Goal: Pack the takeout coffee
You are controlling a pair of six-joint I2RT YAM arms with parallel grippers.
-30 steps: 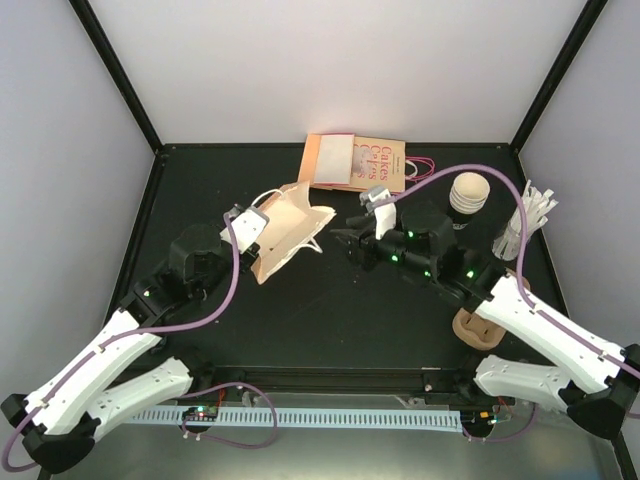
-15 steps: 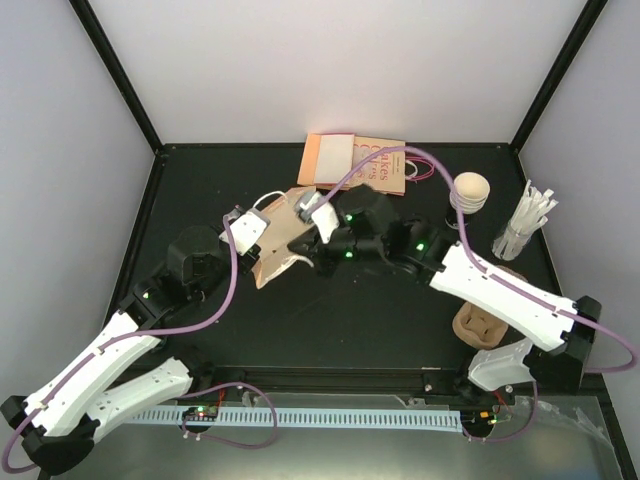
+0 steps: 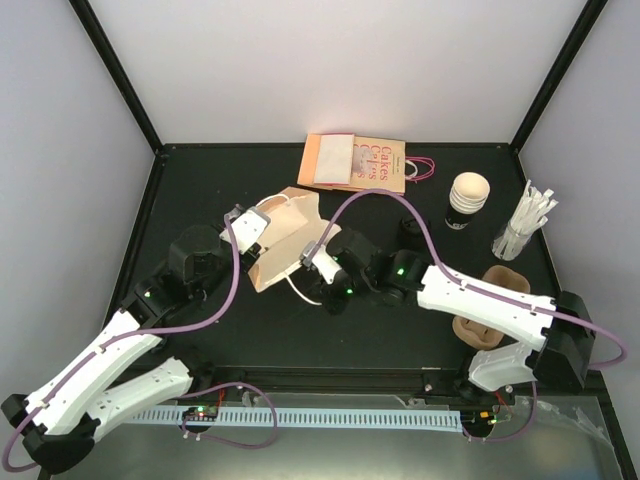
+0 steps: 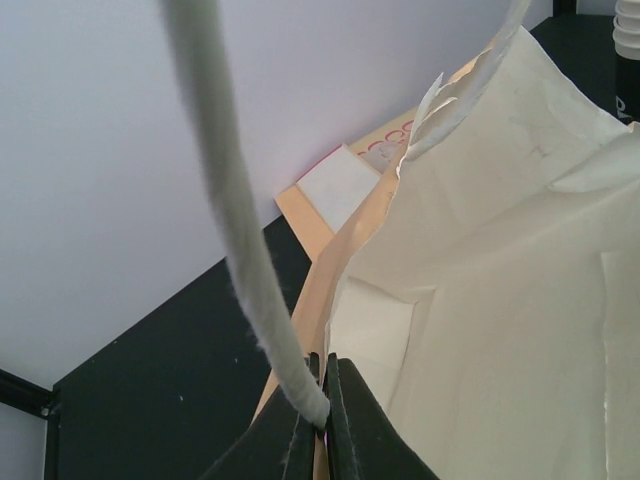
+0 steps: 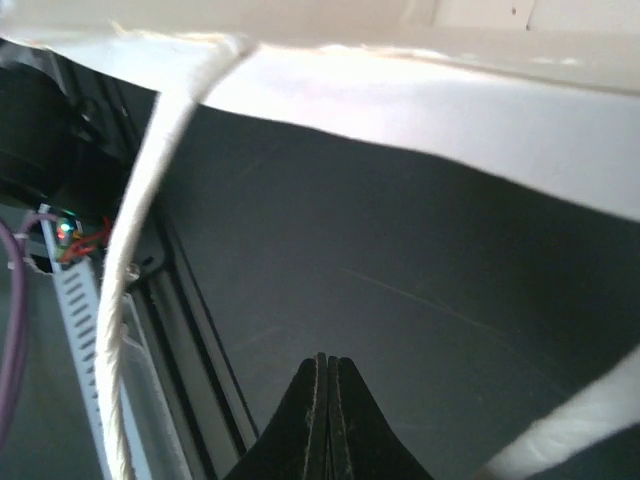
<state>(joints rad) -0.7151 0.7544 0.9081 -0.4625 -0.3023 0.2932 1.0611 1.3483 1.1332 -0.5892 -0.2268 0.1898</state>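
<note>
Stack of paper cups, black with a cream top showing, stands upright near the far right corner of the tabletop, untouched and well apart from both grippers. A tan paper bag (image 3: 280, 240) is held up left of centre. The left gripper (image 3: 243, 228) pinches the bag's rim on its left side, jaws closed on the paper just beside a white rope handle (image 4: 240, 220). The right gripper (image 3: 318, 260) sits at the bag's near right edge, jaws pressed together with nothing visible between them.

With the right jaws gripping nothing, the bag mouth may sag shut, and a cup could then catch on the rim and tip. The right forearm also passes over the brown cup carrier (image 3: 503, 280), which a swing toward the cups might knock.

Compared with half a second ago, the right gripper has moved from the bag's far side to its near side, and the bag's mouth is spread wider. The stack has not moved.
</note>
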